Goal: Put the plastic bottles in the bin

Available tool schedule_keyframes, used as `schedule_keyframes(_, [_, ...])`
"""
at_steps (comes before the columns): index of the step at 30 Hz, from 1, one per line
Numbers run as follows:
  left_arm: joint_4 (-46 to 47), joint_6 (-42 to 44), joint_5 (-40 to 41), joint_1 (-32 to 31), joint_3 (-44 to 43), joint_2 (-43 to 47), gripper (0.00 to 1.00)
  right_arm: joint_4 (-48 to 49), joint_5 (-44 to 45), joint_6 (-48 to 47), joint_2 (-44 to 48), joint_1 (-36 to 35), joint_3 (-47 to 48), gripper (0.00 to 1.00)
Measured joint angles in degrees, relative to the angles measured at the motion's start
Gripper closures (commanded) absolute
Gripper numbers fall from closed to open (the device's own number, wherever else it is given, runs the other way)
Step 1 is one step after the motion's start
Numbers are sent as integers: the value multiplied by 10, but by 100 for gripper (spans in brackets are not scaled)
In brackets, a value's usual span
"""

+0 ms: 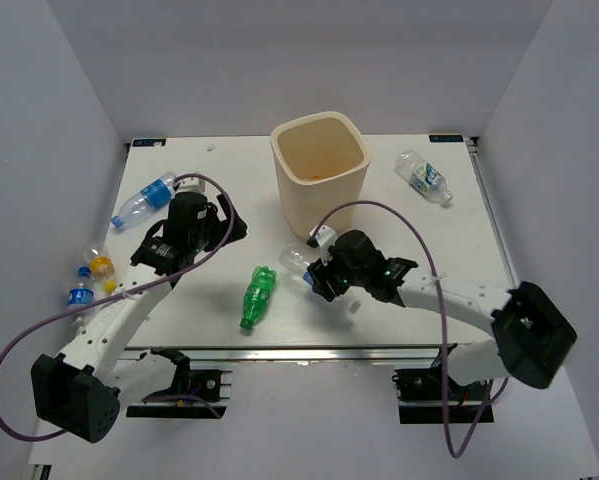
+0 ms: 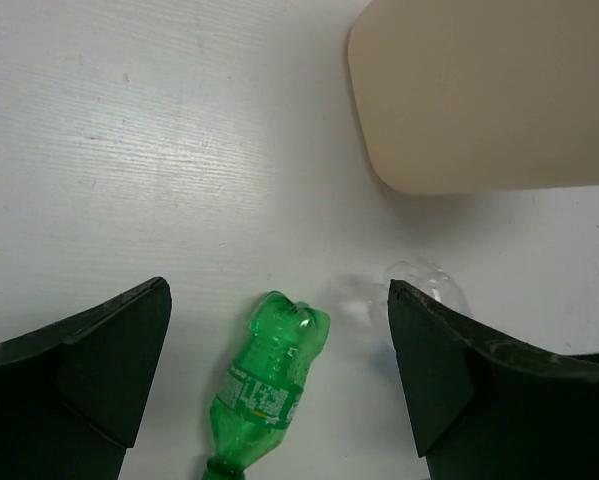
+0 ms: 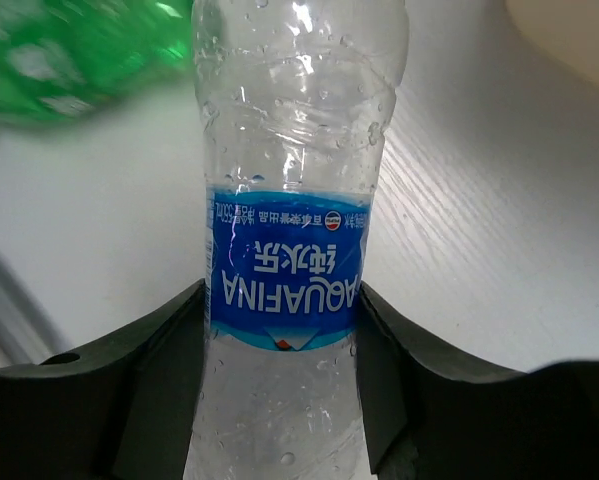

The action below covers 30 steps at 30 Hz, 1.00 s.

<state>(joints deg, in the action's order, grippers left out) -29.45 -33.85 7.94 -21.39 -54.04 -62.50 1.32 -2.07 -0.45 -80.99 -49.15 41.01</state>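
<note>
Jaws of the right gripper (image 3: 279,320) are squeezing the clear bottle (image 3: 289,120) between them. Lifting straight up toward the bin (image 1: 319,180) is looking safest. Left gripper (image 2: 276,290) is hanging open.

Shiny against dull: the clear crinkled plastic bottle with a blue-and-white label (image 3: 289,130) has a glossy, ribbed, creased skin flecked with small droplets, and its printed film wrap is smooth and bright. The fingers (image 3: 149,390) of the right tool (image 3: 284,330) are matt black plastic, faintly grained; those of the left tool (image 2: 279,300) look the same, with soft moulded edges. The green plastic bottle (image 2: 271,375) is translucent and glossy, catching white highlights. The tall cream-beige plastic bin (image 1: 314,195) is smooth, opaque and nearly matt. The white tabletop (image 2: 129,150) is matt, with fine parallel lines like painted wood grain. 2 purple cables (image 1: 431,262) wear a smooth, slightly shiny sheath.
</note>
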Motion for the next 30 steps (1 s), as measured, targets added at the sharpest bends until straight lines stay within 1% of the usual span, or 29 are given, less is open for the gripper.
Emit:
schedule_keyframes(2, [0, -1, -7, 0, 12, 12, 2, -47, -10, -1, 46, -9, 23, 65])
schedule_keyframes(4, [3, -1, -12, 0, 25, 17, 2, -82, -24, -2, 84, -14, 72, 65])
schedule_keyframes(6, [8, -2, -17, 0, 38, 18, 2, -90, -34, -12, 105, -15, 140, 65])
schedule_keyframes(8, [12, -3, -27, 0, 53, 18, 2, -101, -30, -30, 106, -15, 225, 65])
schedule_keyframes(11, [28, -6, -50, 0, 79, 16, 2, -99, 3, -66, 66, -12, 374, 65])
schedule_keyframes(14, [46, -7, -82, -1, 106, 10, 2, -84, 34, -103, -11, 13, 515, 64])
schedule_keyframes(15, [51, -7, -94, -1, 113, 8, 2, -74, 39, -108, -50, 34, 570, 61])
schedule_keyframes(16, [58, -7, -107, -2, 120, 6, 2, -68, 40, -109, -71, 46, 592, 59])
schedule_keyframes(17, [72, -6, -119, -3, 129, 6, 2, -76, 34, -108, -106, 71, 633, 58])
schedule_keyframes(19, [95, -5, -139, -9, 145, 3, 2, -67, 18, -98, -169, 115, 687, 50])
schedule_keyframes(20, [106, -5, -148, -12, 153, -1, 2, -64, 7, -91, -194, 137, 700, 46])
schedule_keyframes(21, [111, -4, -155, -17, 158, -6, 2, -62, -3, -86, -218, 158, 705, 37])
schedule_keyframes(23, [115, 0, -160, -30, 163, -24, 2, -68, -21, -74, -256, 190, 705, 27])
schedule_keyframes(24, [116, 2, -160, -38, 163, -33, 2, -73, -31, -71, -271, 204, 699, 15])
schedule_keyframes(25, [116, 3, -159, -44, 163, -40, 2, -79, -40, -68, -280, 214, 690, 12])
schedule_keyframes(26, [115, 5, -159, -50, 163, -47, 2, -83, -48, -66, -284, 221, 677, 10])
schedule_keyframes(30, [106, 19, -157, -69, 159, -81, 2, -89, -73, -64, -272, 226, 630, 11])
